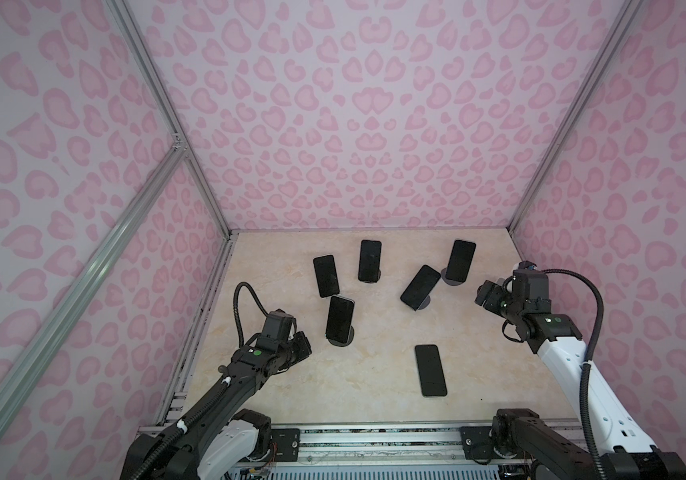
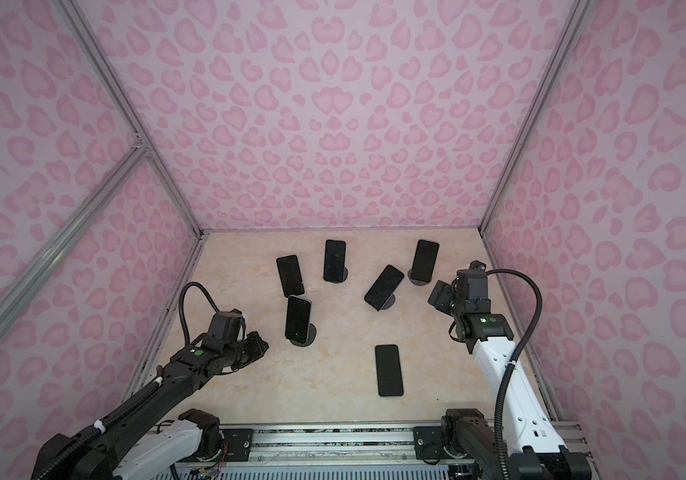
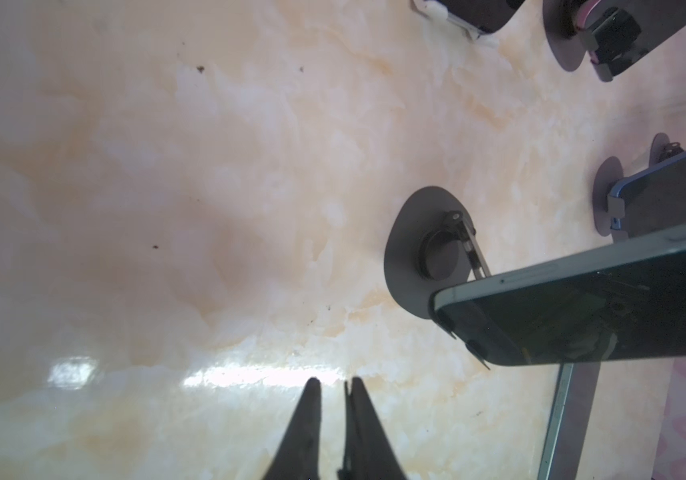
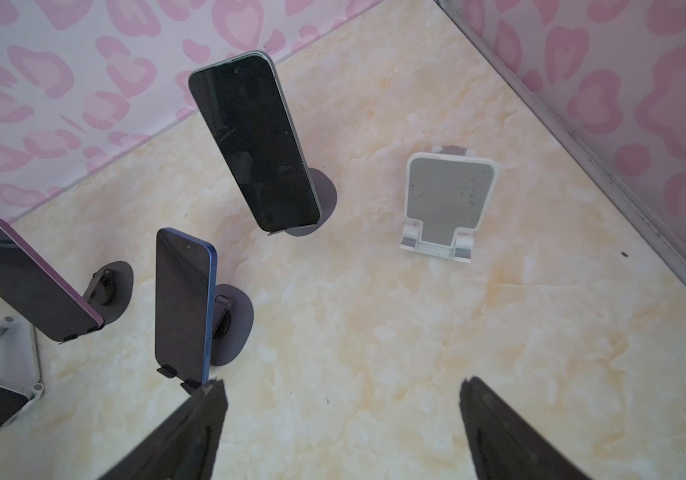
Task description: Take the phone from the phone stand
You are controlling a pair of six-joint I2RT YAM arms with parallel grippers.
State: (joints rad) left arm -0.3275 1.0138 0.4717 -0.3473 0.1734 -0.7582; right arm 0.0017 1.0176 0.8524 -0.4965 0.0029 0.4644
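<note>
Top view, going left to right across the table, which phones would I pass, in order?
Far-left phone → back-centre phone → diagonally tilted phone → back-right phone. The near-left phone and flat phone overlap others, so omitted.

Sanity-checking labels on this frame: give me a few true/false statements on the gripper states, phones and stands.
1. The left gripper is shut with nothing in it. True.
2. The right gripper is clamped on a phone. False: its jaws stand wide open and empty.
3. A flat phone lies on the table, off any stand. True.
4. Every stand carries a phone. False: the white stand in the right wrist view is empty.
5. Nearest the left gripper, a propped phone leans on a round-based stand. True.
</note>
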